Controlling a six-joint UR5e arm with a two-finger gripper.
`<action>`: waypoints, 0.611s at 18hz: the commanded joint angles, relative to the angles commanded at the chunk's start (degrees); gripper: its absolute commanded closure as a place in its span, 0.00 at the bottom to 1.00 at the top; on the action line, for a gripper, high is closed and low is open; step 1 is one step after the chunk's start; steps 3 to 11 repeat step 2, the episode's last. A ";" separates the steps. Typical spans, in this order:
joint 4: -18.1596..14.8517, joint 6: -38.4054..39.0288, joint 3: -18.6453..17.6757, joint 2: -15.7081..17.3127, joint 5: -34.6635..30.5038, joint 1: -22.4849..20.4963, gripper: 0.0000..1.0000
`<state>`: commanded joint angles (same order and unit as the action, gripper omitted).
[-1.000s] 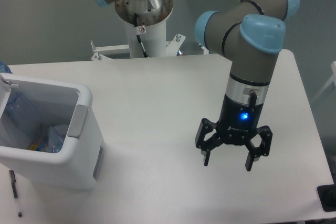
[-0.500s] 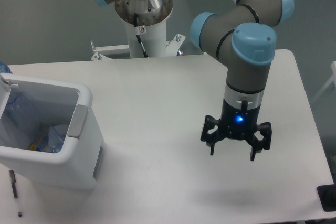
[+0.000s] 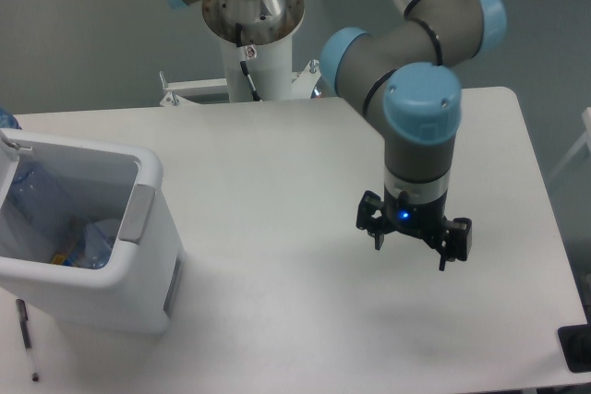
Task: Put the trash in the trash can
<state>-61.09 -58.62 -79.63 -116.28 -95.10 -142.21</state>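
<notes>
The white trash can (image 3: 148,228) stands at the table's left edge. Inside it lies the trash (image 3: 88,244): a crushed clear bottle with a blue and yellowish patch, partly hidden by the can's wall. My gripper (image 3: 411,251) hangs open above the right half of the table, far from the can, with nothing between its fingers. Its blue light is on.
A thin black pen (image 3: 26,337) lies on the table in front of the trash can. The arm's white base column (image 3: 254,43) rises at the back. A dark object (image 3: 577,348) sits at the front right corner.
The gripper has lowered toward the table and turned, with the wrist swinging slightly left. It stays open and empty. The trash can and pen have not moved.
</notes>
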 joint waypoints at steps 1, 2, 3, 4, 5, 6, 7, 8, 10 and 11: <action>0.00 0.00 -0.09 -0.09 -0.09 0.00 0.00; 0.00 0.09 -0.09 -0.09 -0.09 0.00 0.00; 0.00 0.09 -0.09 -0.09 -0.09 0.00 0.00; 0.00 0.09 -0.09 -0.09 -0.09 0.00 0.00; 0.00 0.09 -0.09 -0.09 -0.09 0.00 0.00; 0.00 0.09 -0.09 -0.09 -0.09 0.00 0.00; 0.00 0.09 -0.09 -0.09 -0.09 0.00 0.00; 0.00 0.09 -0.09 -0.09 -0.09 0.00 0.00; 0.00 0.09 -0.09 -0.09 -0.09 0.00 0.00; 0.00 0.09 -0.09 -0.09 -0.09 0.00 0.00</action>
